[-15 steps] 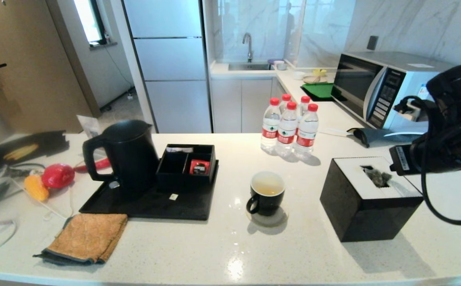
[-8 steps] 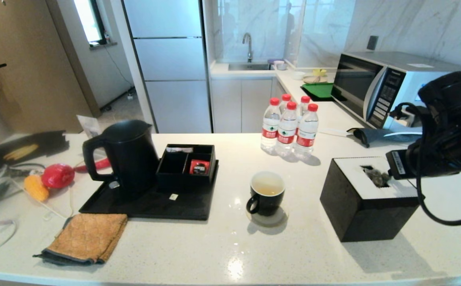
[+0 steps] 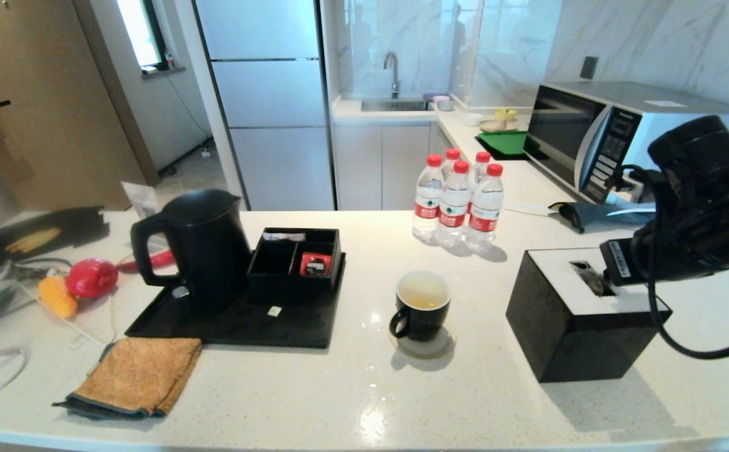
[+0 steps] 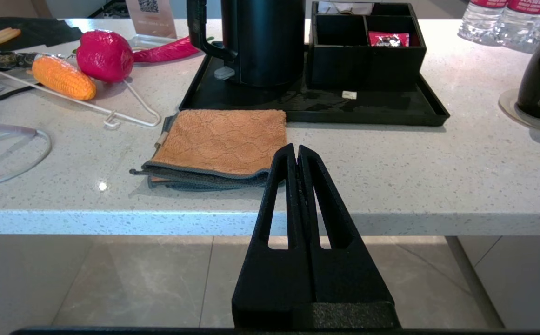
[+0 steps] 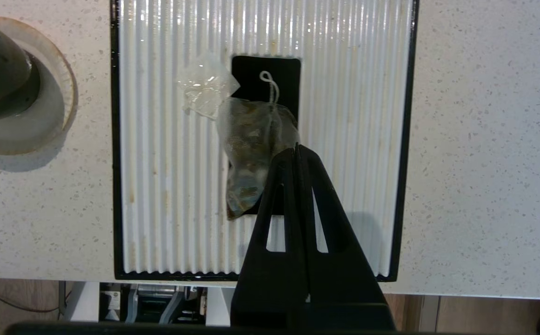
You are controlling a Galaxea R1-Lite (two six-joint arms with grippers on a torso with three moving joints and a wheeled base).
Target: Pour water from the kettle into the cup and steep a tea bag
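Observation:
The black kettle point(image 3: 204, 248) stands on its black tray point(image 3: 238, 326) at the left. The black cup point(image 3: 422, 306) sits mid-counter on a coaster and holds pale yellowish water point(image 3: 424, 294). On top of the black tissue box point(image 3: 581, 326) the grey-green tea bag point(image 5: 246, 153) lies across the slot, its string point(image 5: 270, 86) looped beside it. My right gripper point(image 5: 296, 148) hovers over the box, shut, its tips at the bag's edge; I see nothing pinched between them. My left gripper point(image 4: 296, 149) is shut and empty, above counter height in front of the counter's edge.
Several red-capped bottles point(image 3: 458, 201) stand behind the cup. A compartment box with a red sachet point(image 3: 314, 264) shares the tray. An orange cloth point(image 3: 138, 376) lies at the front left, toy vegetables point(image 3: 91, 277) and cables at the far left, and a microwave point(image 3: 596, 135) at the back right.
My right arm has moved slightly lower over the tissue box, so its wrist now covers part of the tea bag in the head view. The bag, cup and kettle have stayed put.

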